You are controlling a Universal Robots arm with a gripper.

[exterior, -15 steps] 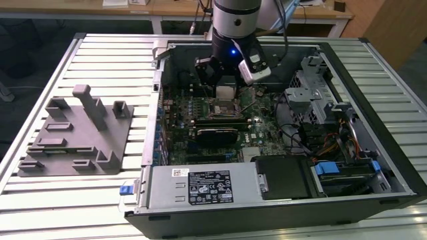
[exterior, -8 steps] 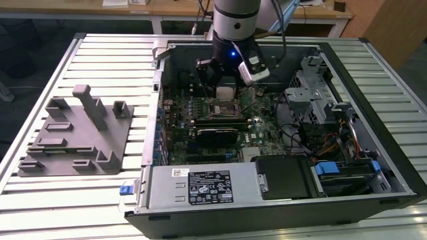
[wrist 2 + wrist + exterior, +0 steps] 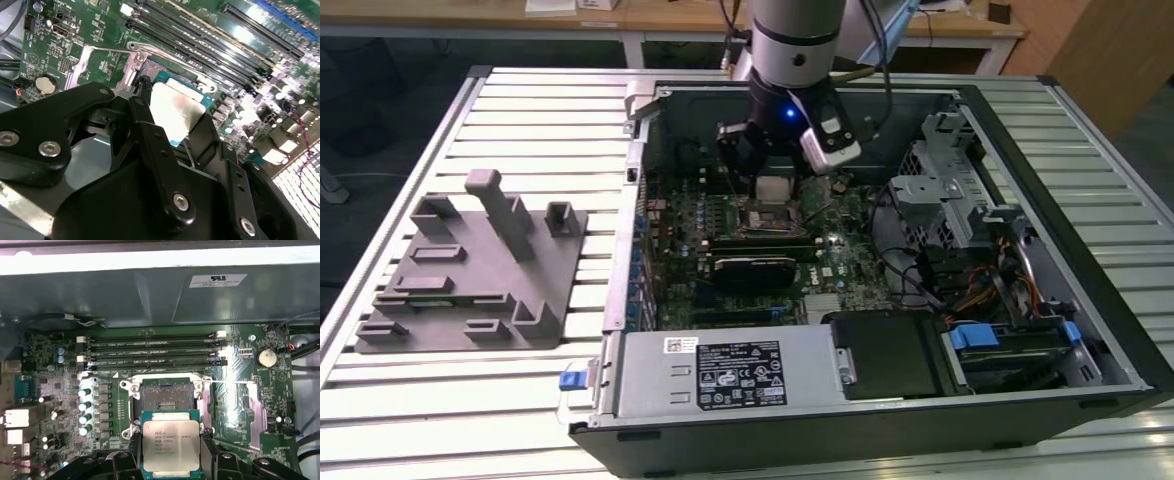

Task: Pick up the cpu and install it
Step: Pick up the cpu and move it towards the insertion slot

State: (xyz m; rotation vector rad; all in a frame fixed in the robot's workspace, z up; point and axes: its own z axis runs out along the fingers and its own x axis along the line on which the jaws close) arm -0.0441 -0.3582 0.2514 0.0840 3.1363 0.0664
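inside the open computer case (image 3: 1110,335) on the slatted worktop (image 3: 534,110), your pincer (image 3: 781,178) is closed on the cpu (image 3: 775,187), holding it clear of the motherboard (image 3: 847,225). in both wrist views the black fingers (image 3: 134,446) clamp two opposite edges of the chip (image 3: 171,442), metal lid facing the camera, blue-green rim showing around it (image 3: 177,112). the grip looks shallow, on the edges only.

the cpu is near the socket (image 3: 166,397) but not in it. the socket is bare, its frame open, and the metal plate (image 3: 255,410) is swung off to the side. in the exterior view the chip hangs just on the far side of the socket (image 3: 767,217). can't tell how high above it.

risks as i judge them:
- thin edge grip: a jolt could make the chip slip or twist, and a drop onto the bare contacts would damage them.
- misalignment: if the chip isn't square to the socket or is rotated wrong, a corner lands first and it won't seat. can't see the notch marks from here.
- tilt: in the second wrist view the chip looks angled, but that may be the camera. can't tell.
- fingers are wider than the chip and could knock the socket frame or the memory slots (image 3: 155,347) beside it.

the grey fixture (image 3: 467,270) sits well apart on the worktop.
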